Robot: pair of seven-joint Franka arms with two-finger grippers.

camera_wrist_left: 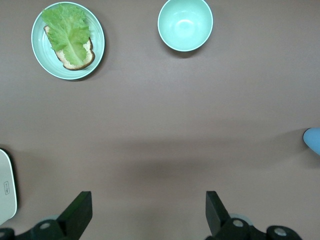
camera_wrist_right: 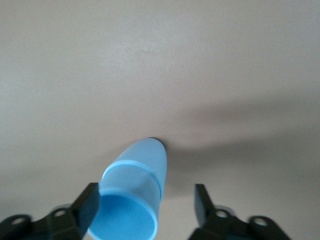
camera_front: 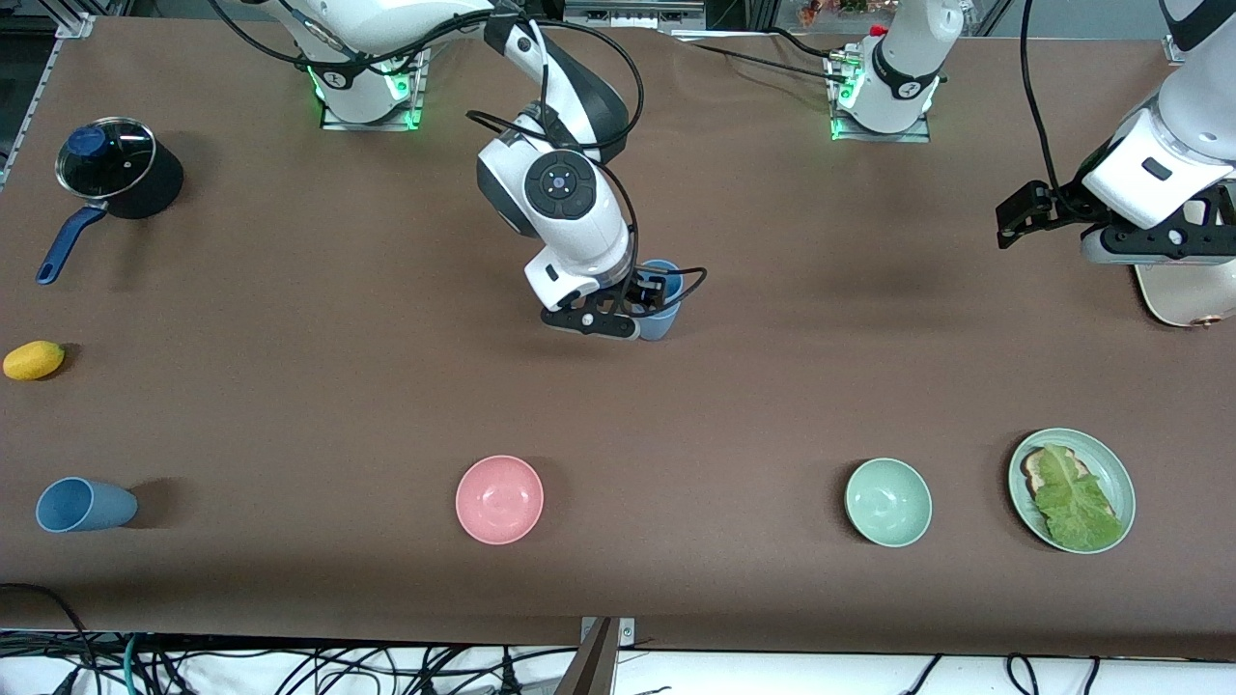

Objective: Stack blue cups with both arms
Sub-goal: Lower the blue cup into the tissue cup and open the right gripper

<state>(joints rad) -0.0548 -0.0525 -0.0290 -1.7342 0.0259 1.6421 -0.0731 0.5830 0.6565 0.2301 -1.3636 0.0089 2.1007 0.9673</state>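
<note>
We see the table (camera_front: 792, 386) covered in plain brown, with wide bare stretches through its middle. Its edge nearest the front camera has a black tangle of cables (camera_front: 290, 671) hanging below it, and the arms' bases stand along the edge farthest from that camera.

The right gripper (camera_front: 632, 309) is low at the middle of the table, at a stack of two bright blue cups (camera_front: 661, 301), which stands upright there, well away from every edge. Its fingers (camera_wrist_right: 87, 207) are spread apart; in the right wrist view one finger sits right at the upper cup's rim and the other stands clear of it, so the cup is not clamped. The third blue cup (camera_front: 82, 505), duller in colour, lies on its side near the corner at the right arm's end, close to the edge nearest the front camera.

The left gripper (camera_front: 1149, 241) hovers over the left arm's end of the table, its fingers (camera_wrist_left: 77, 212) wide apart with nothing between them, above a white appliance (camera_front: 1188, 290) that runs off that end. That arm waits.

Along the edge nearest the front camera stand a pink bowl (camera_front: 499, 499), a mint-green bowl (camera_front: 888, 502) and a green plate (camera_front: 1024, 463) with bread and a lettuce leaf (camera_front: 1077, 502). At the right arm's end we see a black saucepan (camera_front: 121, 169) with a glass lid and blue handle near the corner beside that arm's base, and a yellow lemon-like fruit (camera_front: 34, 360) between it and the lying cup.

Nothing stands between the upright cups and the lying one except open brown surface.
</note>
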